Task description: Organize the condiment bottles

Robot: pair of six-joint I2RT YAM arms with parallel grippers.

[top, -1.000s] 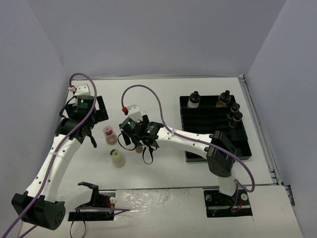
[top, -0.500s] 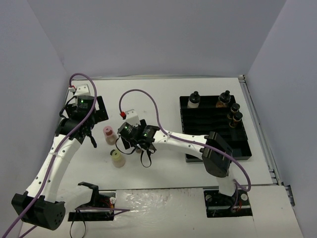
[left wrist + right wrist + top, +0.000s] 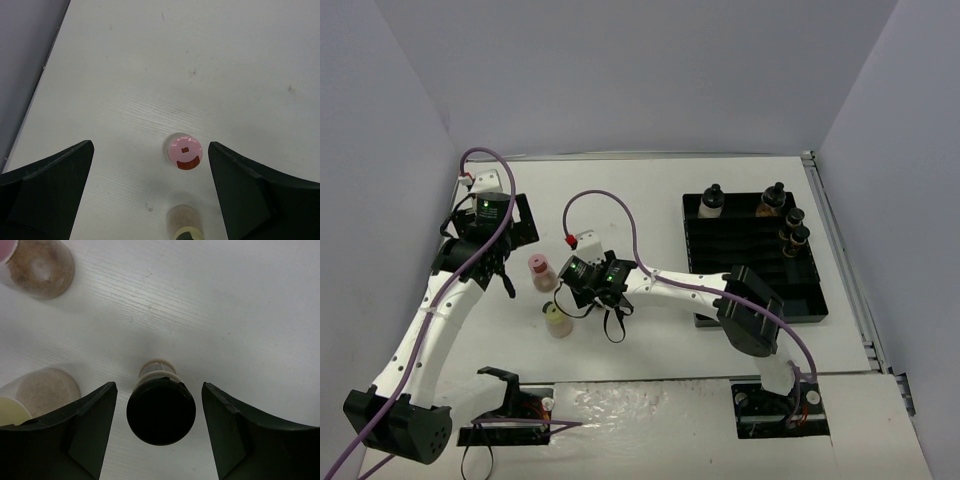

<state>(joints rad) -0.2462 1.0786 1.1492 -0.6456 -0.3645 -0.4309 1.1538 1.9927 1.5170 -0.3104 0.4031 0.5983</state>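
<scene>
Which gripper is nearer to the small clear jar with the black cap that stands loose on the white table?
Right. The right gripper straddles the black-capped jar, open and not touching it. The left gripper is off to its left, beyond the pink-capped jar.

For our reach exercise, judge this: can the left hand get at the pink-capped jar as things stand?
Probably yes: the left hand is open, and the pink-capped jar stands upright with bare table between them. The yellow-capped jar is close but apart.
</scene>
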